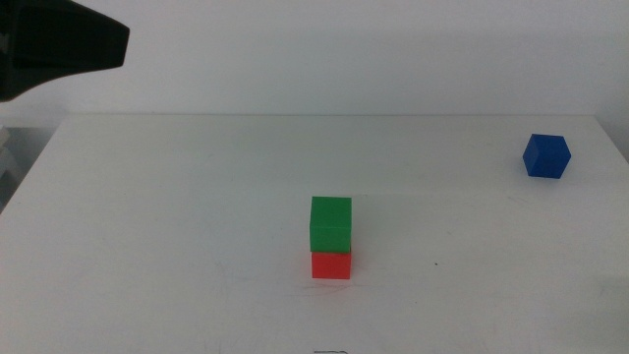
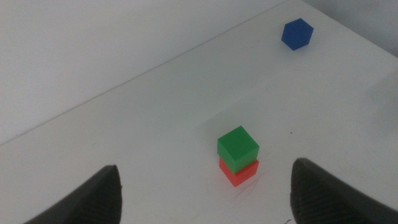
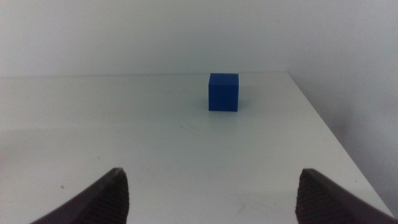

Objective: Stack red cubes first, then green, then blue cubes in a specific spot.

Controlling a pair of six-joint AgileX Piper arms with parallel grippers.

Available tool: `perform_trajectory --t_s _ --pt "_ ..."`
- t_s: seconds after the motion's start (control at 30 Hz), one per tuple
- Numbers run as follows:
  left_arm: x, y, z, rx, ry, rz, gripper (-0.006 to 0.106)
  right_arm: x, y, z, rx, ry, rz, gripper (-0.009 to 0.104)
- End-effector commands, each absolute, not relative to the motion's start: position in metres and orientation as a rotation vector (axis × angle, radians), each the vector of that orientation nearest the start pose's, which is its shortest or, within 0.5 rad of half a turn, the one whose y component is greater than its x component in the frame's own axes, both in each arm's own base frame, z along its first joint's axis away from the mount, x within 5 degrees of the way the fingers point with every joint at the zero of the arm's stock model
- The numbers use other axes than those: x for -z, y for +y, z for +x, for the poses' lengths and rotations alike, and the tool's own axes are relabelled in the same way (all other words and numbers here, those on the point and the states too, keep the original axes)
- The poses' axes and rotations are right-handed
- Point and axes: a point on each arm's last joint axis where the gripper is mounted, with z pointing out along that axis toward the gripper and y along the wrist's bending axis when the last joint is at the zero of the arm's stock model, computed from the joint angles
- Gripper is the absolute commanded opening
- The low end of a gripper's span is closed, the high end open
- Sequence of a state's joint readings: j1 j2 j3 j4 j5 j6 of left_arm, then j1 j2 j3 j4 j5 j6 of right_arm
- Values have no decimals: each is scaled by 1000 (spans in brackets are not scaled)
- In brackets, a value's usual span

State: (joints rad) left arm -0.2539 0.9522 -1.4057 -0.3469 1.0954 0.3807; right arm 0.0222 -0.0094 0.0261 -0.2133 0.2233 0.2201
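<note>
The green cube [image 1: 331,223] sits squarely on the red cube [image 1: 331,265] near the middle of the table, a little toward the front. The blue cube [image 1: 545,155] stands alone at the far right, close to the table's right edge. My left gripper [image 2: 205,167] is open and empty, held high and back from the stack; its wrist view looks down on the green cube [image 2: 237,148], the red cube [image 2: 239,172] and the blue cube [image 2: 296,33]. My right gripper [image 3: 211,173] is open and empty, low over the table, with the blue cube [image 3: 223,91] some way ahead of it.
The left arm's dark body [image 1: 59,44] hangs at the upper left of the middle view. The white table [image 1: 177,216] ends in an edge just right of the blue cube. A pale wall rises behind the table.
</note>
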Motion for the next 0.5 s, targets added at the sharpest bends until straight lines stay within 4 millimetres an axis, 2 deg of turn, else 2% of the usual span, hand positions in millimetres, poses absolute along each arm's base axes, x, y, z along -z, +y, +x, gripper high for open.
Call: perform_trajectory --t_s 0.0,0.23,0.47 --pt "-491 -64 134 375 1903 618 92 -212 -2 54 6 1590 20 94" --pt "-491 -64 134 376 1904 618 92 -274 -3 60 -15 1646 66 94" --pt "-491 -64 134 376 1904 618 92 -329 -4 93 -18 1774 95 94"
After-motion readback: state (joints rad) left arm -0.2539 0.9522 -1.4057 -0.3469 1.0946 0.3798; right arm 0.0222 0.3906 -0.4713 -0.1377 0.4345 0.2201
